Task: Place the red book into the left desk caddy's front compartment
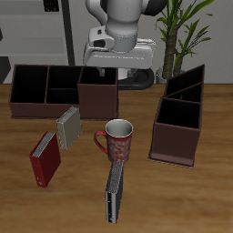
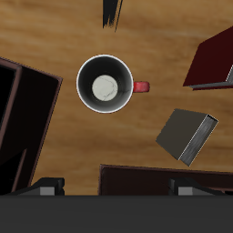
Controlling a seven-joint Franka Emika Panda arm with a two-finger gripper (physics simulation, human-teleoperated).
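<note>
The red book (image 1: pixel 45 157) stands upright on the table near its front edge, beside the grey book (image 1: pixel 68 127); the wrist view shows one end of it (image 2: pixel 214 59). One desk caddy (image 1: pixel 177 136) is a dark brown box with compartments, standing on the other side of the mug (image 1: pixel 118 141) from the red book; part of its wall shows in the wrist view (image 2: pixel 23 118). My gripper (image 1: pixel 102 73) hangs open and empty high above the table's back, over the other caddy's near end (image 1: pixel 97 91). Its fingertips (image 2: pixel 45 188) stand wide apart.
A red-and-white mug (image 2: pixel 107 84) stands upright mid-table. A black book (image 1: pixel 114 191) lies in front of it, seen also in the wrist view (image 2: pixel 112 9). The grey book (image 2: pixel 187 136) leans by the other caddy (image 2: pixel 136 177). A potted plant (image 1: pixel 187 27) stands at the back.
</note>
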